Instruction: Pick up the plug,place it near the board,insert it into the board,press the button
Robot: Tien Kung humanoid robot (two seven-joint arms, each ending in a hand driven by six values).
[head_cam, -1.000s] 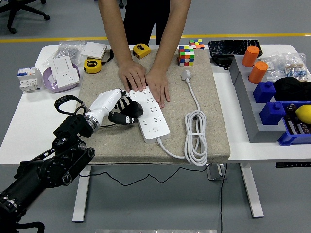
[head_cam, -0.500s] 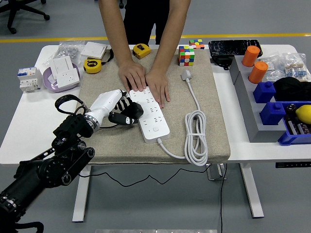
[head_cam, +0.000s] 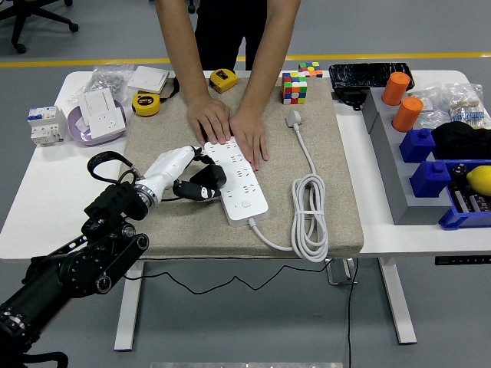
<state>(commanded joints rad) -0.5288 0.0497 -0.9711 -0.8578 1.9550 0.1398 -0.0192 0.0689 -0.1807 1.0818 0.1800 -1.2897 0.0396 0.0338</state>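
Left robot hand shifts slightly, letting go of black plug at power strip's left edge. Fingers opening around plug. Person's hands press strip's far end flat on beige mat. Next, by my read: leave plug in socket, draw hand away, then press button. Plug sits at fingertips, plugged into strip's left row of sockets. Right hand unseen.
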